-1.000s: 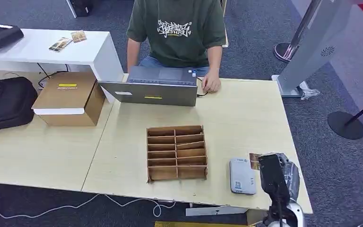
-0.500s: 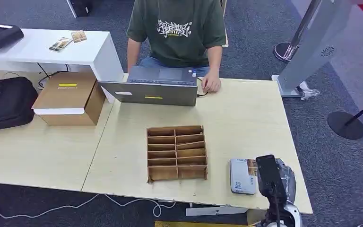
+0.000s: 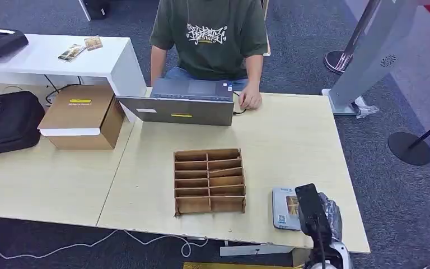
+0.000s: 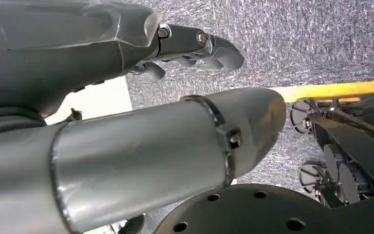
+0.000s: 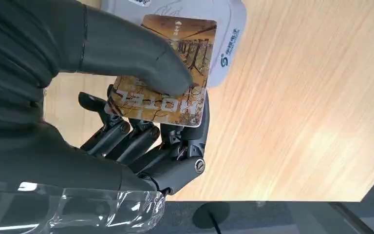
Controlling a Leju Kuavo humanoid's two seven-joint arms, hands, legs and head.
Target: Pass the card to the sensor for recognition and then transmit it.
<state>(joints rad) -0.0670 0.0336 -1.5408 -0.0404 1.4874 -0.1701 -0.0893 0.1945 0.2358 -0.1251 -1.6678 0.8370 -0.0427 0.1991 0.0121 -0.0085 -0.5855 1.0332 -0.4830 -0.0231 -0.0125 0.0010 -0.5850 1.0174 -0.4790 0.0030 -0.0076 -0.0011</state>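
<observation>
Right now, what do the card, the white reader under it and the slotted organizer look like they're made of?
Card: looks like glossy printed plastic, stiff and flat in the right hand, though laminated paper is possible.
White reader: seemingly smooth moulded plastic with rounded corners and a printed logo.
Slotted organizer: brown matte board with thin dividers, probably cardboard or thin wood.

Brown-and-gold printed plastic card (image 5: 168, 73) carries white word "HOTEL", seen upside down. White rounded sensor box (image 5: 226, 29) shows blue logo with small characters, unreadable. Person's dark green T-shirt (image 3: 210, 33): white graffiti print, illegible.
</observation>
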